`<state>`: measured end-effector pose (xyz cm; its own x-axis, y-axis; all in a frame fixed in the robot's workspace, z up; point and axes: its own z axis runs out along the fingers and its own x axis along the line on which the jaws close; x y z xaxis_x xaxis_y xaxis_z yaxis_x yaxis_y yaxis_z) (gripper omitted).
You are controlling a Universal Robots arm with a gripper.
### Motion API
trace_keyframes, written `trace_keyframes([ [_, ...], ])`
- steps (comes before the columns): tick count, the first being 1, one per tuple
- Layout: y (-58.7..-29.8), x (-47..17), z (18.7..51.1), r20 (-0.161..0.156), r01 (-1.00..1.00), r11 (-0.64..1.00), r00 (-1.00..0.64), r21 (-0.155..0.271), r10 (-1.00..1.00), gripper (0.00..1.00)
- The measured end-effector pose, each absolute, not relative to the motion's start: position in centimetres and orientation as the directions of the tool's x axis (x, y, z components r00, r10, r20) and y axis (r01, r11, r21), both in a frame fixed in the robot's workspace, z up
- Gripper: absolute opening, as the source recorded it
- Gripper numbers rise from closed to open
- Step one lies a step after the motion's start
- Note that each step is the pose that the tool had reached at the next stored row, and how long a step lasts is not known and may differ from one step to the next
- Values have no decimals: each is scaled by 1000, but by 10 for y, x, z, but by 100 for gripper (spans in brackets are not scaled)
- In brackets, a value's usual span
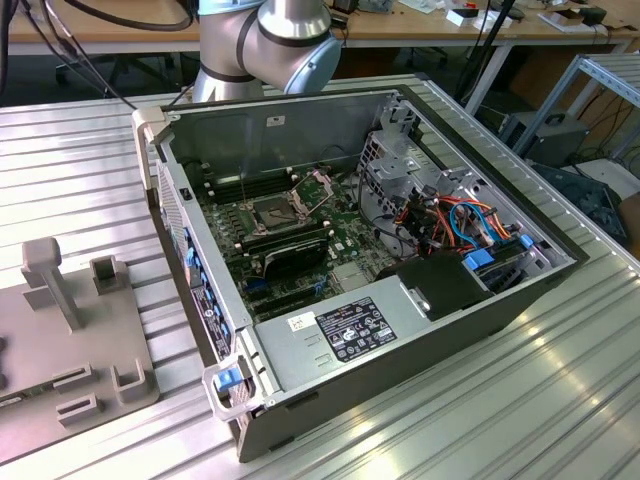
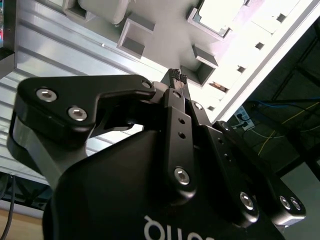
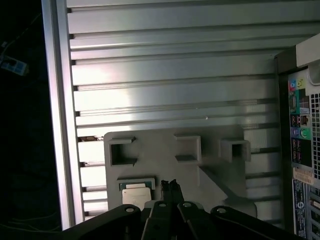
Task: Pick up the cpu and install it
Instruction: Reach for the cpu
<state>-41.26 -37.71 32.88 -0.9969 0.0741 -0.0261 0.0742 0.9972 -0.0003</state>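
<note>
In the first wrist view the cpu point(image 3: 135, 194), a small square chip with a dull silver top, lies flat in a pocket of the grey fixture plate point(image 3: 165, 170). My gripper point(image 3: 170, 184) hangs above that plate, just beside the cpu and not touching it. Its two black fingertips are pressed together with nothing between them, so it is shut. In the second wrist view the gripper point(image 2: 176, 76) shows the same shut tips against the fixture plate point(image 2: 165, 40). In the exterior view the motherboard's square socket point(image 1: 273, 212) sits inside the open computer case point(image 1: 400, 340) with its metal frame lifted.
The grey fixture plate point(image 1: 70, 340) with raised blocks and slots lies on the ribbed aluminium table point(image 1: 90, 180) at the exterior view's left, beside the case. Black memory sticks point(image 1: 290, 255), cables and a drive cage crowd the case. The table's edge point(image 3: 60, 125) runs near the fixture.
</note>
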Motion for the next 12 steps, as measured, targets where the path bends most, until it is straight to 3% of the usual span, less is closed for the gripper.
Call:
trace_keyframes([
  [12,-395,-426,319,-26,72,997,-997,0,72,11],
])
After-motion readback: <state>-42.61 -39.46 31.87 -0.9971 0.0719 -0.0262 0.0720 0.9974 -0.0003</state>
